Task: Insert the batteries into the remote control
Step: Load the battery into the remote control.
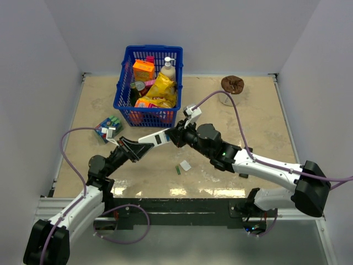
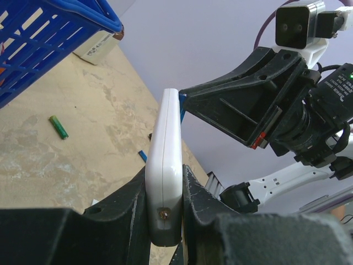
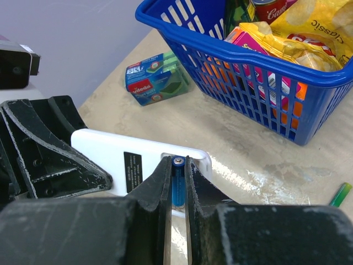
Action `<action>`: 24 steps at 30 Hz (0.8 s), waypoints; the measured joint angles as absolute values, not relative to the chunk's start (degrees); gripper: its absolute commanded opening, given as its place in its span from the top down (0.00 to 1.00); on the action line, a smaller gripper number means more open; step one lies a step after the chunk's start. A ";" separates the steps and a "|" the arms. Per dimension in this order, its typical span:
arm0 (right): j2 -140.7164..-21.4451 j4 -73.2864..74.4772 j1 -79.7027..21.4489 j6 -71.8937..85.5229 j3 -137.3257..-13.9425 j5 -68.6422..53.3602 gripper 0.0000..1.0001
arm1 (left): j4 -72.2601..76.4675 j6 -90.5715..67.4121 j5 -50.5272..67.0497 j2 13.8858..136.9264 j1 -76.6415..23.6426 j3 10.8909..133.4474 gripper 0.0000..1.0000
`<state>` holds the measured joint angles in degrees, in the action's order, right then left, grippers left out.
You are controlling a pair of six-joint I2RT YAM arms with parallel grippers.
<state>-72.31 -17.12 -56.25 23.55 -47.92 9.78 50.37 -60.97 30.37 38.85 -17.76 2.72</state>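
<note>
Beige tabletop [image 1: 259, 121], white walls [image 1: 182, 27]. One green battery [image 1: 178, 169] lies loose; left hand [image 2: 164, 185] clamps one remote control [image 2: 167, 138], right hand [image 3: 176, 165] one blue battery [image 3: 177, 185].

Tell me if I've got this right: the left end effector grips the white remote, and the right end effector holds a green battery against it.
Not quite: the battery in the right end effector is blue, not green, as the right wrist view shows. The left end effector does grip the white remote, and the battery is held against it.
</note>
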 measured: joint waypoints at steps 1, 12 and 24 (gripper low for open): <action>-72.31 -17.15 -56.25 23.55 -47.92 9.78 0.93 | 50.54 -60.97 30.37 38.92 -17.76 2.70 1.00; -72.34 -17.12 -56.36 23.38 -47.92 9.47 0.78 | 52.14 -60.97 30.44 39.59 -17.76 2.63 1.00; -72.38 -16.27 -56.88 23.22 -48.07 8.99 0.70 | 53.63 -60.99 30.26 39.97 -17.74 2.63 1.00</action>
<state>-72.38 -16.27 -56.88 23.22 -48.07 8.99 53.63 -60.99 30.26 39.97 -17.74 2.63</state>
